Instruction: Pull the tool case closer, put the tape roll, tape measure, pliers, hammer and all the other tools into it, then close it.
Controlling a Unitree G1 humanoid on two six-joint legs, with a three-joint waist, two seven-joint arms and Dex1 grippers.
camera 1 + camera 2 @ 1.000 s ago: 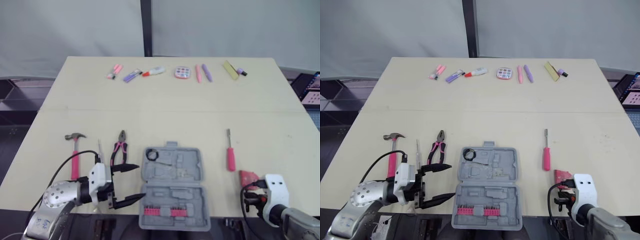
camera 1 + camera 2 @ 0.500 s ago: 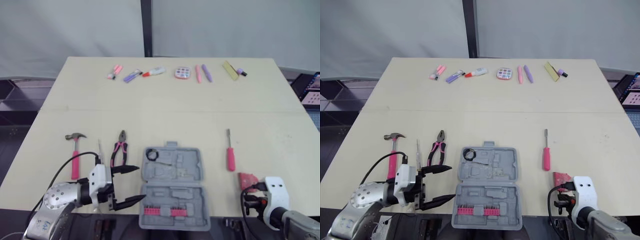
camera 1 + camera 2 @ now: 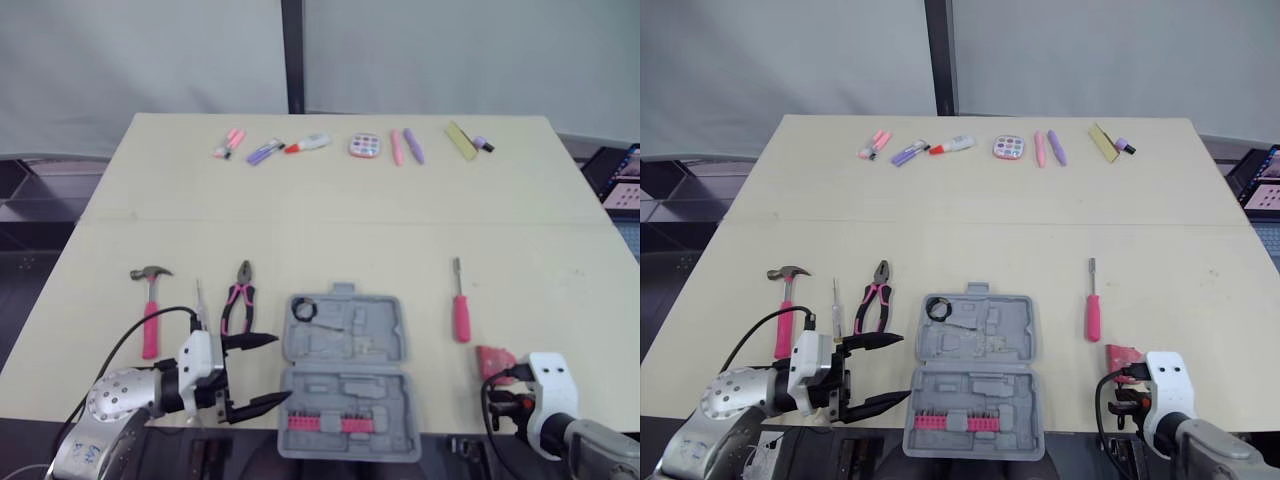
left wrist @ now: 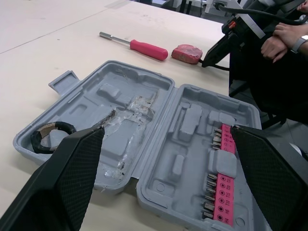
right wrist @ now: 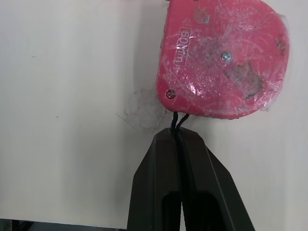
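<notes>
Left claw point(image 3: 282, 368) gapes beside the open case point(image 3: 350, 390), which sits at the worktop's point(image 3: 330, 230) near edge. Right claw point(image 5: 179, 135) pinches the tape measure's point(image 5: 224, 57) cord. The tape roll point(image 3: 304, 310) lies inside. Beyond, the hammer point(image 3: 150, 310), small screwdriver point(image 3: 199, 303), pliers point(image 3: 238, 303) and red screwdriver point(image 3: 461, 315) remain unpacked, and the case is not yet closed.

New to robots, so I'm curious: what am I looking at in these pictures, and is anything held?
A two-armed humanoid robot at a table. Two pictures look down from its head; two come from wrist cameras. On the table lie an open tool case with a tape roll inside, a hammer, pliers, a pink screwdriver and, at the far edge, pens. The left gripper is open beside the case. The right gripper is shut on the black cord of the red tape measure.
</notes>
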